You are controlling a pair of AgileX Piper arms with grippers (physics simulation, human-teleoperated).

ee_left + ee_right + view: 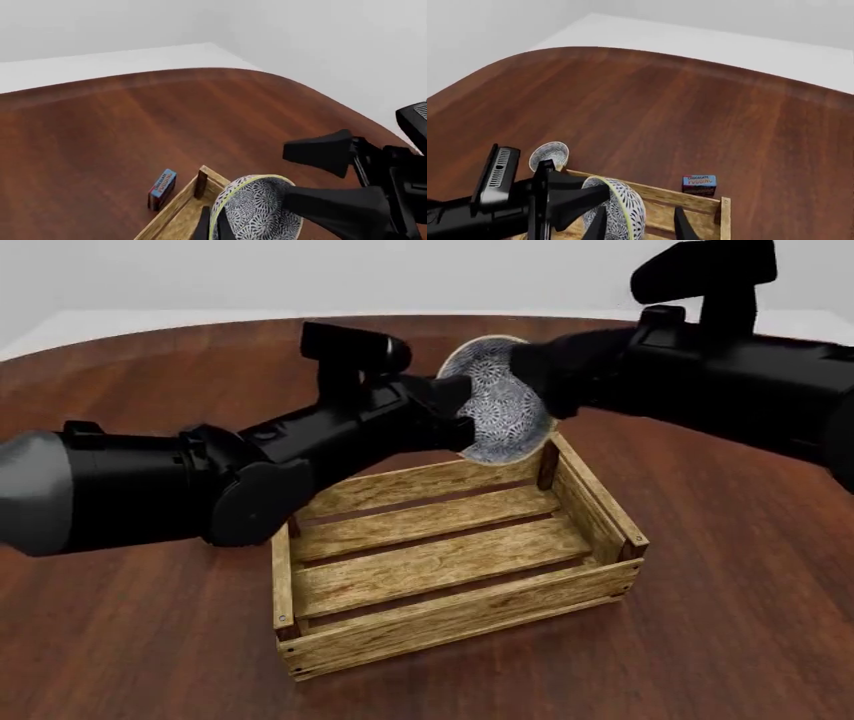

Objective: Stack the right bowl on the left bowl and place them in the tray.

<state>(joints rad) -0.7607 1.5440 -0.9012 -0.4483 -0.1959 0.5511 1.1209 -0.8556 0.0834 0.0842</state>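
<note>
The right bowl (501, 405), white with a dense blue-grey speckle and a pale rim, hangs tilted on edge above the far side of the tray (454, 615), its hollow facing the near side. The left hand (454, 408) pinches its rim between narrow fingers, while the right hand (537, 375) stands wide, its fingers spread about the bowl's other side. The matching left bowl (549, 154) sits upright on the bench (721, 640) just beyond the tray's far left corner.
</note>
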